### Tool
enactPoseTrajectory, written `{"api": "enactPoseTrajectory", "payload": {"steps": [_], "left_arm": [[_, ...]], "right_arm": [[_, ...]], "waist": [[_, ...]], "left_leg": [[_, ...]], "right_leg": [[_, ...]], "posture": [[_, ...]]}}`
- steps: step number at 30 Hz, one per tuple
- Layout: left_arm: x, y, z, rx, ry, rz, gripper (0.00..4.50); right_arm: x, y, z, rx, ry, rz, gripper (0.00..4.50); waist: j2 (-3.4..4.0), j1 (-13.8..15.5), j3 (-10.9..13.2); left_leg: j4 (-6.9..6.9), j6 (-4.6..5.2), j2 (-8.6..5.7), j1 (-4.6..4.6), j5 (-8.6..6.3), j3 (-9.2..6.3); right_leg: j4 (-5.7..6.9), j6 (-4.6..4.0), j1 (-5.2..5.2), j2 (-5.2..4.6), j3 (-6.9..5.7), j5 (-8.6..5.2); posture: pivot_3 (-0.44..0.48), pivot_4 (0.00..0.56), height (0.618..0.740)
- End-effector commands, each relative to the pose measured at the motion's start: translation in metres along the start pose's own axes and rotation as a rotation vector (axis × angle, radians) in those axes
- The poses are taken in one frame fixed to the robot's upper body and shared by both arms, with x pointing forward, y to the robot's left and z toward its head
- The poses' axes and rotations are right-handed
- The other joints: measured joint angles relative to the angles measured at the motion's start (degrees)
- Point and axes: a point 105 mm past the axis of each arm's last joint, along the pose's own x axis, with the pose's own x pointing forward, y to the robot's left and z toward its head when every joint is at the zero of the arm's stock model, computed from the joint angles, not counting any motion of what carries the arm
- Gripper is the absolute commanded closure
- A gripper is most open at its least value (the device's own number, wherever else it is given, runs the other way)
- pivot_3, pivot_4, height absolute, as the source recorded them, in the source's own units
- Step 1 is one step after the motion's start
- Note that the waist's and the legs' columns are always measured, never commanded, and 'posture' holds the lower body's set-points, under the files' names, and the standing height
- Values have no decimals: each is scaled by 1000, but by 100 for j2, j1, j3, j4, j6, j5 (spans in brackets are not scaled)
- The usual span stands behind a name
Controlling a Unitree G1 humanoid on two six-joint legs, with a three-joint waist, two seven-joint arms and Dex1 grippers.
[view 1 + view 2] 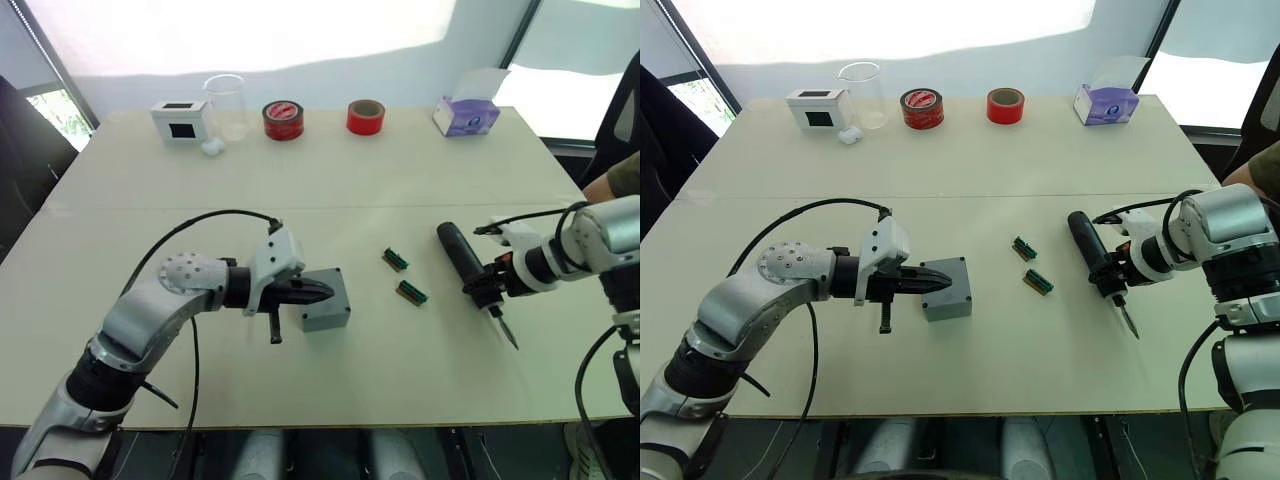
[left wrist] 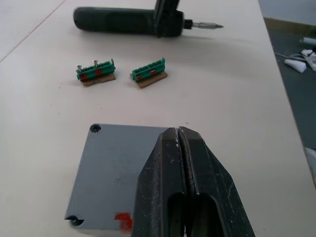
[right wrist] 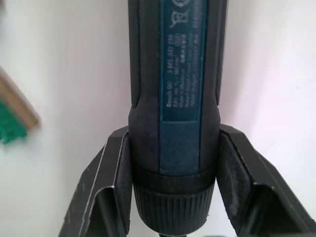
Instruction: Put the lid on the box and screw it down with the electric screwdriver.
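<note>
The lid [image 2: 116, 173] is judged to be already seated on the box [image 1: 326, 300], directly under the left gripper [image 1: 940, 279], whose two black fingers are pressed together with nothing between them and rest over the lid's top. Two empty corner screw holes are seen on the lid, so the screwing is judged not yet done. The electric screwdriver [image 1: 468, 262] is clasped near its bit end between the fingers of the right gripper [image 1: 483, 286], apparently lying on the table [image 1: 350, 170]. Beyond the left fingertips, between box and screwdriver, two green terminal blocks [image 2: 95, 73] are counted. Farthest from both grippers stand one white box [image 1: 180, 119], one clear beaker [image 1: 227, 105], two red tape rolls [image 1: 283, 119] and one tissue box [image 1: 466, 113].
</note>
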Motion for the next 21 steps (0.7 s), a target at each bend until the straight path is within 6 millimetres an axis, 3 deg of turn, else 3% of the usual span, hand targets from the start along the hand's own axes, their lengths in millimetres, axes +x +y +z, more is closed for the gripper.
{"api": "enactPoseTrajectory", "payload": {"steps": [1,4,6,8,10,12,15,21], "left_arm": [[-16,14,10,21,-34,55,4500],[-20,15,9,6,-26,45,4500],[-21,15,7,6,-9,34,4500],[-21,17,6,11,3,31,4500],[-19,18,5,21,19,18,4500],[-16,16,5,30,29,-4,4500],[-10,11,4,41,46,-36,4500],[-1,9,-8,32,82,-49,4500]], "right_arm": [[-78,25,115,-83,-776,116,2759],[-88,56,112,-6,-902,275,2759],[-93,87,102,-16,-949,402,2759],[-102,122,87,-77,-979,573,2759],[-123,168,63,-153,-1020,854,2759],[-121,191,41,-209,-990,927,2759],[-101,204,20,-259,-972,869,2759],[-82,212,11,-294,-1019,786,2759]], "waist": [[8,-12,5],[8,25,5],[-2,41,-1],[-4,43,-2],[-3,42,-1],[4,37,4],[-2,36,0],[-2,22,0]], "left_leg": [[-1,-1,2,-4,0,1],[-25,-33,9,-12,19,-1],[-36,-45,14,-15,26,-14],[-33,-44,10,-15,26,-16],[-14,-35,3,-15,20,-15],[-10,-7,-2,-15,4,-15],[-7,-6,-3,-13,3,-19],[-1,-7,-3,-3,4,-17]], "right_leg": [[0,0,-8,2,1,0],[1,-1,-25,11,4,-3],[2,-2,-21,14,-4,-3],[-2,-2,-11,8,-5,-3],[-1,-2,-4,3,-3,-2],[0,3,-4,1,-1,1],[0,2,-4,2,-3,1],[5,2,2,4,-3,1]], "posture": [[0,150,740],[0,150,740],[0,150,740],[0,150,740],[0,150,740],[0,150,740],[0,150,740],[0,150,740]]}}
